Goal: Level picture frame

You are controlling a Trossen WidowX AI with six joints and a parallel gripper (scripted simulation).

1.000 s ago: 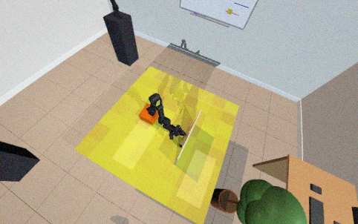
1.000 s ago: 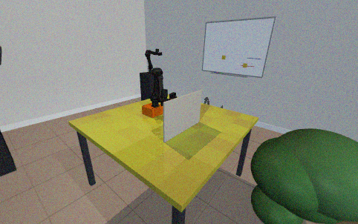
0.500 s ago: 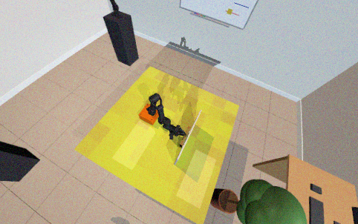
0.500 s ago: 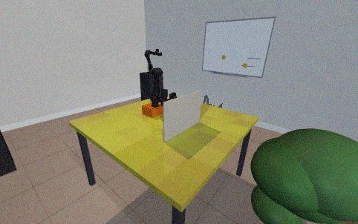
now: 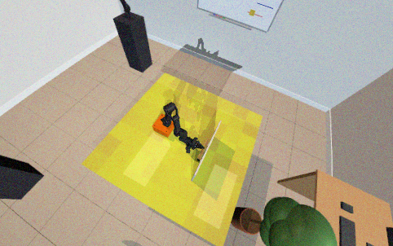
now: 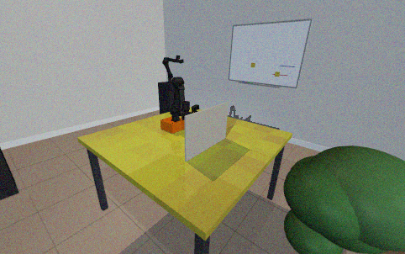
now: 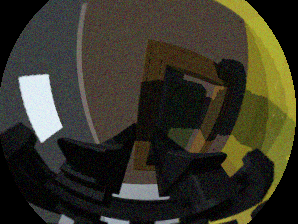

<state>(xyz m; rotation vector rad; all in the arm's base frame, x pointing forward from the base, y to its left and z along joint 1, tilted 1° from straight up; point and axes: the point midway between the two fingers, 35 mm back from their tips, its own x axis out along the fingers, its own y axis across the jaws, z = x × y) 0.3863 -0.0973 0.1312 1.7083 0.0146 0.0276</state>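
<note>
The brown picture frame (image 7: 185,58) is against the grey-brown side of the upright panel (image 7: 115,75) (image 6: 206,132) (image 5: 208,145). In the wrist view its upper bar slopes down to the right, so it looks tilted there. In the top view only a small brown part of it shows beside the arm; the exterior view shows the panel's other side. My gripper (image 7: 144,127) (image 5: 203,147) is shut on the frame's left bar, as the wrist view shows it, near the lower left corner. The screw and the notched strip are hidden.
The panel stands on the yellow table (image 5: 110,159) (image 6: 139,151). The arm's orange base (image 5: 163,125) (image 6: 171,124) sits on the same table, on the gripper's side of the panel. A potted plant (image 5: 299,224) (image 6: 349,198) stands beside the table.
</note>
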